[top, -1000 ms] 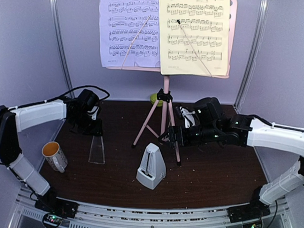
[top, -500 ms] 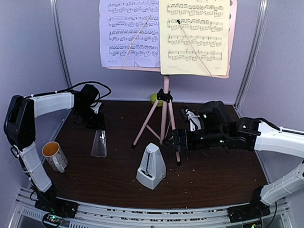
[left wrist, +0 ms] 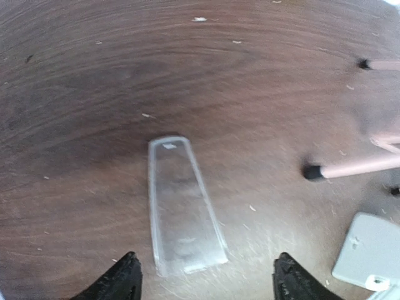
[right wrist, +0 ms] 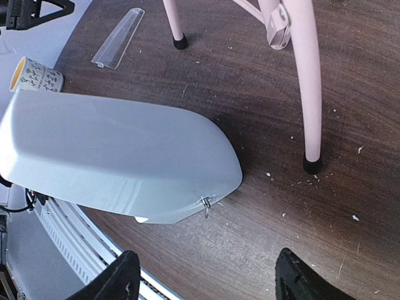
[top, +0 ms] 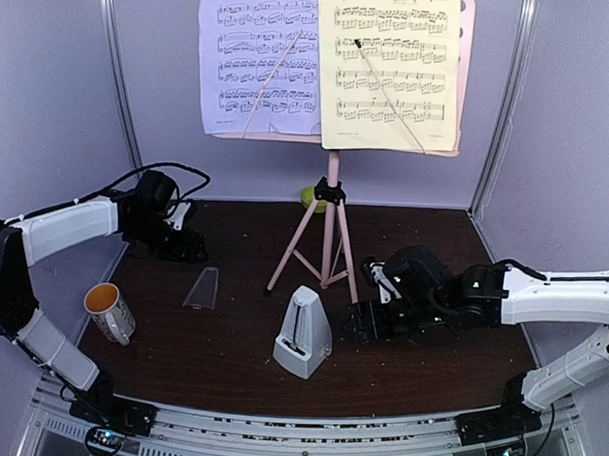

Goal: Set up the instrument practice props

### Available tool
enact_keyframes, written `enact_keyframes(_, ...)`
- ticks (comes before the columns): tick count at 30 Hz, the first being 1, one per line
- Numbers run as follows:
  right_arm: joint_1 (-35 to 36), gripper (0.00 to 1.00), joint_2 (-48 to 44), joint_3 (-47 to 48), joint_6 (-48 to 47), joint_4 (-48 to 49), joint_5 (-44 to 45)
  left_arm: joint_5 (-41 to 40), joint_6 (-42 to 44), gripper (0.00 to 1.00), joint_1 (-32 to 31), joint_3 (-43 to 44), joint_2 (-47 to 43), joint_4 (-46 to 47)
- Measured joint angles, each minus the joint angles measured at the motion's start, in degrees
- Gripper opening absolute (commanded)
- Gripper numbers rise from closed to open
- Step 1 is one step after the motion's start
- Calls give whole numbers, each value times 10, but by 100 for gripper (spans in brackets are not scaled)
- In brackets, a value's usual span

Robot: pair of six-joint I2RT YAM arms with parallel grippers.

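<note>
My left hand (left wrist: pixel 206 281) hangs with its fingers spread wide and nothing between them, near the clear, tapered plastic metronome cover (left wrist: pixel 184 206). The cover lies flat on the dark wooden worktop (top: pixel 430 372), toward its left edge. My right hand (right wrist: pixel 203 281) is also wide apart and empty, low beside the small grey pyramid metronome (top: pixel 304 333), which stands upright near the front edge. The pink tripod music stand (top: pixel 329 239) stands mid-rear, carrying the lavender sheet-music page (top: pixel 258 61) and the pale-yellow one (top: pixel 390 66).
</note>
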Motion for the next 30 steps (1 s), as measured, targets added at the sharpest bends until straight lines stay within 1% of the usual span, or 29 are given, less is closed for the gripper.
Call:
enact_keyframes(3,6,64,27,-1,9,12,5,30,4,62,-15,-67,-53,39)
enact_keyframes(5,9,58,41,-2,13,22,7,51,4,56,-36,-102,-65,65)
enact_keyframes(10,14,46,99,1,19,50,4,88,-18,52,-106,-170,-59,122)
enact_keyframes(12,16,43,121,6,18,52,1,97,-36,49,-138,-190,-58,151)
enact_keyframes(14,16,41,138,15,16,52,0,107,-54,47,-157,-206,-58,181)
enact_keyframes(18,16,40,156,38,17,52,0,114,-83,45,-161,-233,-56,234)
enact_keyframes(21,16,40,158,43,17,52,2,119,-90,43,-166,-235,-42,263)
enact_keyframes(30,13,39,200,85,12,43,10,135,-95,40,-209,-235,0,315)
